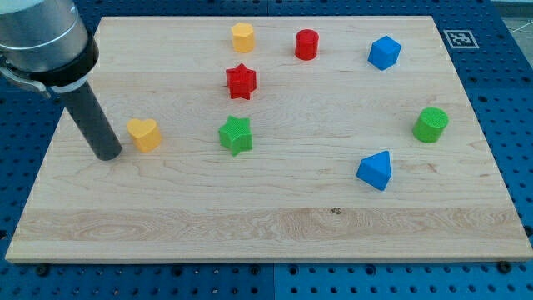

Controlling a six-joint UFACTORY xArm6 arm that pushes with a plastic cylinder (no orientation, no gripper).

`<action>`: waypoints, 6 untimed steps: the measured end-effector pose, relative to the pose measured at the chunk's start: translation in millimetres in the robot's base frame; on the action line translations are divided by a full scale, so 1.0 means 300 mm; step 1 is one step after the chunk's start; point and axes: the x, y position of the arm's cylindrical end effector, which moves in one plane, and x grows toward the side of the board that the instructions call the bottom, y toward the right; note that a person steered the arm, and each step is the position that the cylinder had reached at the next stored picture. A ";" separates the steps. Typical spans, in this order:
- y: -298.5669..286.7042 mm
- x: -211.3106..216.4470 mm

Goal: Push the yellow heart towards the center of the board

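The yellow heart (144,134) lies on the wooden board (266,217) at the view's left. My tip (108,155) rests on the board just left of the heart, a small gap between them. The dark rod rises from the tip toward the view's top left. A green star (236,135) lies to the right of the heart, nearer the board's middle.
A red star (241,82) sits above the green star. A yellow hexagonal block (242,37), a red cylinder (306,44) and a blue block (384,52) line the top. A green cylinder (430,125) and a blue block (375,170) are at the right.
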 end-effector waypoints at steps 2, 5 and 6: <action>0.166 -0.273; 0.046 -0.191; 0.114 -0.146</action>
